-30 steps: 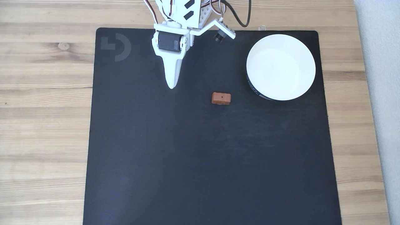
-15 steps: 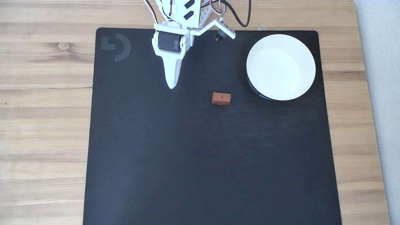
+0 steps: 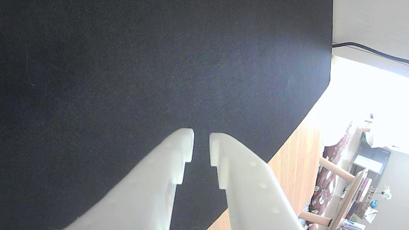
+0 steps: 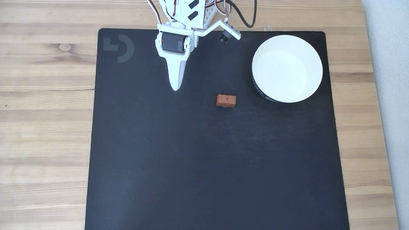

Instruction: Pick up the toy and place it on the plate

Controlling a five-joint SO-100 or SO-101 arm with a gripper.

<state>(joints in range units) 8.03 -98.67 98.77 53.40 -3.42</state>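
In the fixed view the toy (image 4: 226, 100), a small reddish-brown block with a dark dot, lies on the black mat a little left of the plate (image 4: 287, 68). The plate is a round white dish with a dark printed band on its outside, standing at the mat's upper right with nothing in it. My white gripper (image 4: 175, 86) points down the picture at the mat's upper middle, up and to the left of the toy and well apart from it. In the wrist view the gripper (image 3: 201, 140) hangs over bare mat, fingers nearly together with only a narrow slit and nothing between them.
A black mat (image 4: 207, 159) covers most of the wooden table (image 4: 44, 127). A small camera (image 4: 225, 36) and cables sit on the arm at the top. In the wrist view the mat's edge (image 3: 319, 95) and bare wood lie to the right.
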